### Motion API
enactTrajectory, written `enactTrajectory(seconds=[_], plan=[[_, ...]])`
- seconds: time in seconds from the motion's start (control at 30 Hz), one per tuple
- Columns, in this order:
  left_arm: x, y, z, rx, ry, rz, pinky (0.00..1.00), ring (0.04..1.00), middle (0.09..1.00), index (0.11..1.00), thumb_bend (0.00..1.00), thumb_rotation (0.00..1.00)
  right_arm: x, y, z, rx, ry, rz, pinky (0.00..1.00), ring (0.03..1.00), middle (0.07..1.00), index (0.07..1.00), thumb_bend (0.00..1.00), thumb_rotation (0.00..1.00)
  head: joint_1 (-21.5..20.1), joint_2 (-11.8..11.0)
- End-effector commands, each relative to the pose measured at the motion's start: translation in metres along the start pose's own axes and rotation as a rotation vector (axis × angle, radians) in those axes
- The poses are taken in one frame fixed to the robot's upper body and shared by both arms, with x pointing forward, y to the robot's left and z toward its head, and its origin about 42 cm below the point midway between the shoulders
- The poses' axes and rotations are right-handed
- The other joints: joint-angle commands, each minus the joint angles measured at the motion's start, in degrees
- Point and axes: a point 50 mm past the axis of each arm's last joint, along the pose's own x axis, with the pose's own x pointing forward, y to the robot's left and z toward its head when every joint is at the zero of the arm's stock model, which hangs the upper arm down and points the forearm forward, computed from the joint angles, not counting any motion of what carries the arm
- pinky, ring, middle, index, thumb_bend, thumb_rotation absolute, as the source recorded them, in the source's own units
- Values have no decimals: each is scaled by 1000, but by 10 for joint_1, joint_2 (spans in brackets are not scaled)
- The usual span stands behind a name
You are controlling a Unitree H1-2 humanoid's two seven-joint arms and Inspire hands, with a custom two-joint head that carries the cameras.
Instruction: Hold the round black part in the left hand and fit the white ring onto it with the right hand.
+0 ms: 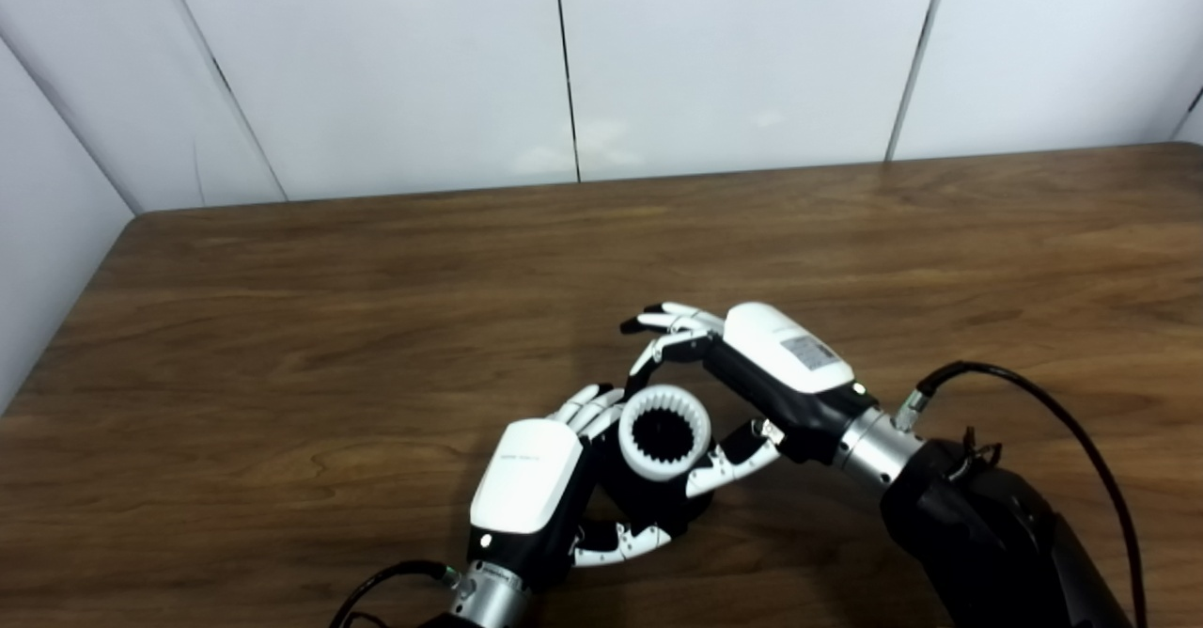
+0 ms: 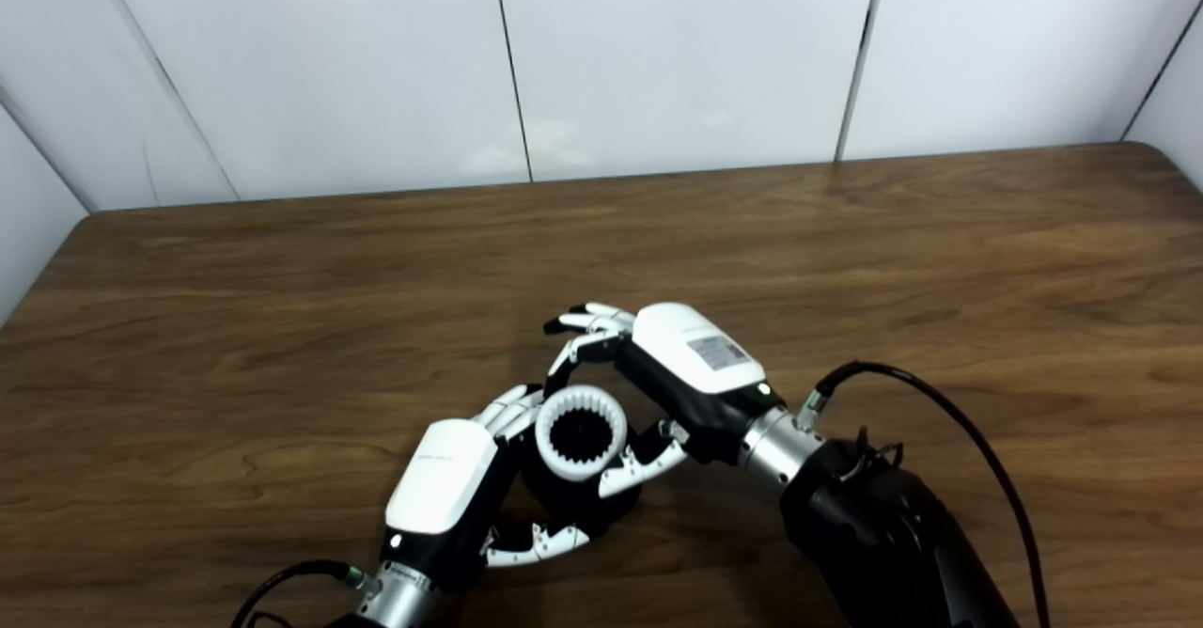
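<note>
My left hand [image 1: 528,479] is low at the table's front, shut on the round black part [image 1: 650,506], with fingers behind it and the thumb below. The white ring [image 1: 669,469], toothed on its inside, sits on top of the black part; whether it is fully seated I cannot tell. From the right, my right hand [image 1: 778,357] pinches the ring between the thumb at its lower right and a curled finger at its top. Its other fingers [image 1: 675,313] stick out away from the ring. The same pair shows in the right eye view, ring [image 2: 578,471] over black part [image 2: 571,508].
The brown wooden table [image 1: 282,327] spreads wide to the left, right and far side of the hands. White wall panels [image 1: 724,54] rise behind the far edge. A black cable [image 1: 1053,412] loops off my right forearm.
</note>
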Motion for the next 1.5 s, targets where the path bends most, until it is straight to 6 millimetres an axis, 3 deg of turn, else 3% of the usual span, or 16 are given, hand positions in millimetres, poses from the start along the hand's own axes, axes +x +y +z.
enactTrajectory(seconds=[0.0, 0.5, 1.47], plan=[[-4, -1, 1, 3, 7, -17, 709, 903, 870, 764, 719, 410, 6, -14, 5, -15, -40, -60, 784, 909, 866, 496, 521, 161, 1, 1], [-5, 2, -2, 11, 13, -10, 752, 900, 863, 755, 719, 410, 0, -5, -7, -12, -5, -38, 771, 914, 868, 496, 520, 164, -2, 5], [-3, 6, -2, 4, 20, -18, 747, 904, 870, 758, 724, 402, -8, -4, -4, -7, 4, -18, 790, 916, 870, 495, 521, 161, -5, 20]])
